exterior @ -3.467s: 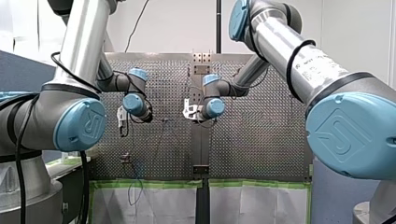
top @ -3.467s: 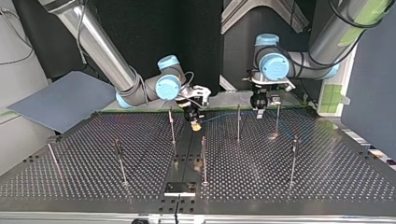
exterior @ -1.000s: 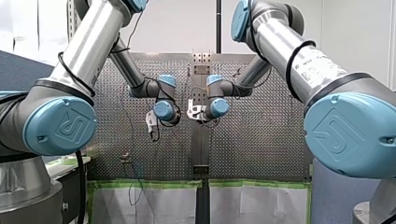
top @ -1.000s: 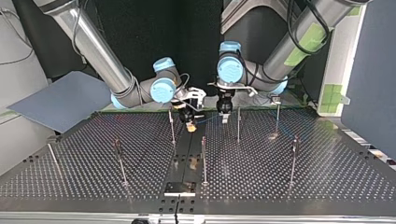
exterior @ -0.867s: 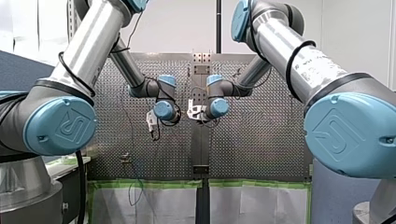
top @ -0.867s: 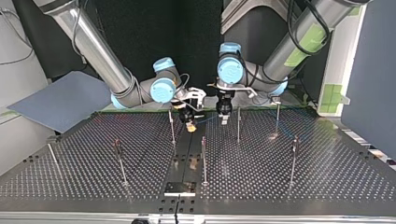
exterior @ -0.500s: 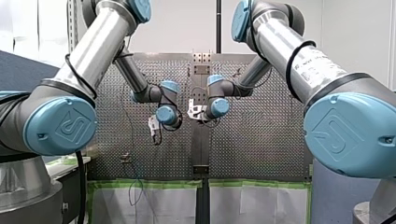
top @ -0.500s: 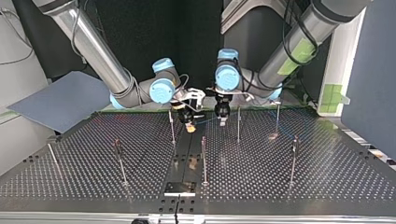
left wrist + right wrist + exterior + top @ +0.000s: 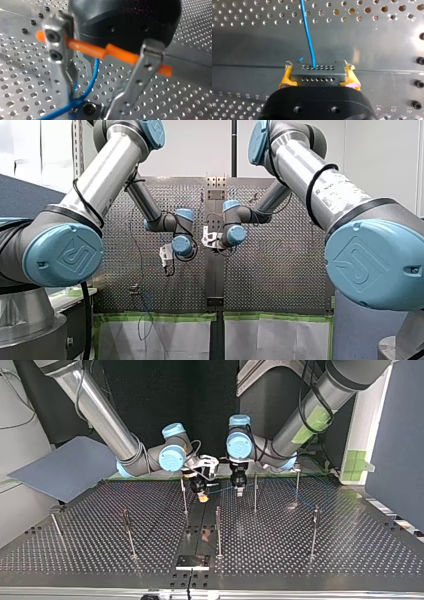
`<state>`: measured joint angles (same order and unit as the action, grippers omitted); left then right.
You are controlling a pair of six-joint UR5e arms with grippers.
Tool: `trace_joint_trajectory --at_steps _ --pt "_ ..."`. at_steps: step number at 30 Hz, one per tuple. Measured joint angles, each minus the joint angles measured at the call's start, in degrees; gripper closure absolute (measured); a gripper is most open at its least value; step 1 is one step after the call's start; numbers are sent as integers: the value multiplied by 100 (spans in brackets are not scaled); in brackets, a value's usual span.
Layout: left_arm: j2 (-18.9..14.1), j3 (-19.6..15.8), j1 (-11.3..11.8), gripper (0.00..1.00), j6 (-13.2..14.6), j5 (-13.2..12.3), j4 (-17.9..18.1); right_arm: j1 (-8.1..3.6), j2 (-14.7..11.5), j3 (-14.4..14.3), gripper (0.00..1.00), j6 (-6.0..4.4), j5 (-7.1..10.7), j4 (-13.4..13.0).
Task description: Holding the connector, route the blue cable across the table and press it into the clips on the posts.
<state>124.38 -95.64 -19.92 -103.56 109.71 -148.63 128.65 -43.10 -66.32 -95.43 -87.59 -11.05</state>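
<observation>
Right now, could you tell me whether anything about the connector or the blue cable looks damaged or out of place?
One small thing: in the right wrist view a short blue stub sticks out of the connector beside the blue cable, possibly a cut wire end. Otherwise the connector sits square in my right gripper.

On my screen the table (image 9: pixel 374 45) looks like bare brushed metal, punched with holes and shiny enough to throw glare. The blue cable (image 9: pixel 308 35) has a smooth, faintly glossy plastic jacket. I read the connector (image 9: pixel 318 73) as dull grey metal, and the pads (image 9: pixel 285 80) of my right gripper (image 9: pixel 318 79) as soft yellow rubber. My left gripper (image 9: pixel 88 106) has matt silver metal fingers (image 9: pixel 58 62) with black screws, an orange plastic bar (image 9: pixel 100 51) and a smooth black housing (image 9: pixel 125 22). The posts (image 9: pixel 218 530) are thin polished rods
</observation>
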Motion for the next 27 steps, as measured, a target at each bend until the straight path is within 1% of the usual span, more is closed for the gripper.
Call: trace_joint_trajectory --at_steps 1,2,3,4,5,6,7,13,16,21,27 --pt "0 1 -8 40 23 50 -6 0 0 0 100 -2 4 1" --pt "1 2 -14 65 41 81 -8 -1 0 0 100 -7 10 3" --pt "1 2 -21 65 57 106 -8 -1 0 0 100 -11 16 4" --pt "2 3 -32 85 73 132 -9 -1 0 0 100 -15 20 6" --pt "1 2 -41 96 80 145 -9 -2 0 0 100 -20 24 10" --pt "2 2 -50 96 83 155 -9 -2 0 0 100 -21 26 13" --pt "2 2 -59 100 84 164 -9 -2 -2 1 100 -19 28 16" --pt "-8 2 -87 100 51 179 -11 -3 -29 0 100 1 40 35" --pt "-31 2 -97 100 32 181 -49 -2 -96 0 100 12 47 74" --pt "-137 -17 -116 100 -16 185 -256 5 -319 -9 100 9 72 246" --pt "-474 -160 -156 100 -31 232 -526 -3 -641 -34 100 14 77 551"
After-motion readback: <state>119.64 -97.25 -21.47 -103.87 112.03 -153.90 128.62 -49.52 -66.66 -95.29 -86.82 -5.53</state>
